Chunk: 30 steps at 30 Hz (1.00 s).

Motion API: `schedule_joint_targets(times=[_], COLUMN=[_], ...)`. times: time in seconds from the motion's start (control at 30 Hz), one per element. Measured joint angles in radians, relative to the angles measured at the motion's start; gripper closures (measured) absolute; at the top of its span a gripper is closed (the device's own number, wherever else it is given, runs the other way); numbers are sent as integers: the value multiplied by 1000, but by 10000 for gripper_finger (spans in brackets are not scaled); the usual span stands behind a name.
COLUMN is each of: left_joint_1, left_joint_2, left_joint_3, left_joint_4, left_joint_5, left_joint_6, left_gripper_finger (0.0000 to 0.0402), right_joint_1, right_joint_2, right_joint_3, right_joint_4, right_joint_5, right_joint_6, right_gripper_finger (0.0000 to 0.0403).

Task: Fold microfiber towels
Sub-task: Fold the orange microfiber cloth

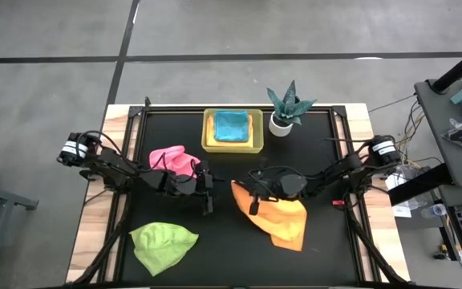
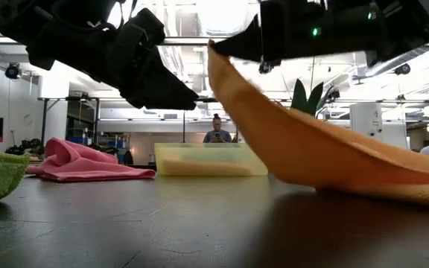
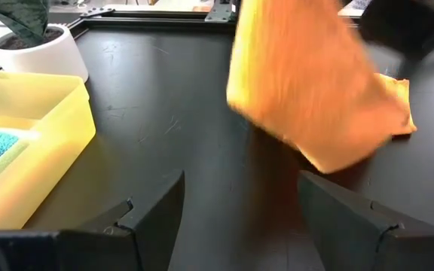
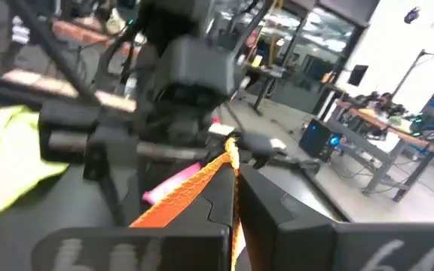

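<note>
A black tabletop (image 1: 327, 249) carries everything, and the yellow tray (image 1: 233, 143) at its far middle edge serves as the landmark. Two dark arms reach in from the sides and meet just in front of the tray.

In front of the tray and slightly right lies the orange towel (image 1: 279, 218), one corner lifted off the surface. The right tool (image 1: 254, 193) pinches that raised corner between pressed-together fingers, so the cloth hangs in a slack slope down to the tabletop. The left tool (image 1: 207, 193) hovers just beside it with its fingers spread and empty.

A lime green towel (image 1: 163, 242) lies crumpled well in front of the tray, to the left. A pink towel (image 1: 175, 159) lies bunched just left of the tray. A turquoise-blue towel (image 1: 233, 125) sits inside it.

The cloth looks light, soft and limp. It will probably sag and fold on itself, so corners and edges seem the best places to grip.
</note>
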<state>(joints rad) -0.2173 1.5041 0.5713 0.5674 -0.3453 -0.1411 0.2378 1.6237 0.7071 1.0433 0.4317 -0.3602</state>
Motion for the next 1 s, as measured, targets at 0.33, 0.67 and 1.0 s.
schedule_joint_targets(times=[0.33,0.67,1.0], left_joint_1=[7,13,22], left_joint_2=[0,-1,-1], left_joint_3=[38,104,171], left_joint_4=[9,249,386], left_joint_5=[0,4,-136], left_joint_6=[127,200,201], left_gripper_finger=[159,159,159], right_joint_1=[122,164,128], right_joint_2=[-203,-298,-260], right_joint_3=[0,54,331], right_joint_4=[-256,-322,-640], right_joint_5=[384,470,567], right_joint_6=[-86,-163,-198], right_gripper_finger=[394,394,394])
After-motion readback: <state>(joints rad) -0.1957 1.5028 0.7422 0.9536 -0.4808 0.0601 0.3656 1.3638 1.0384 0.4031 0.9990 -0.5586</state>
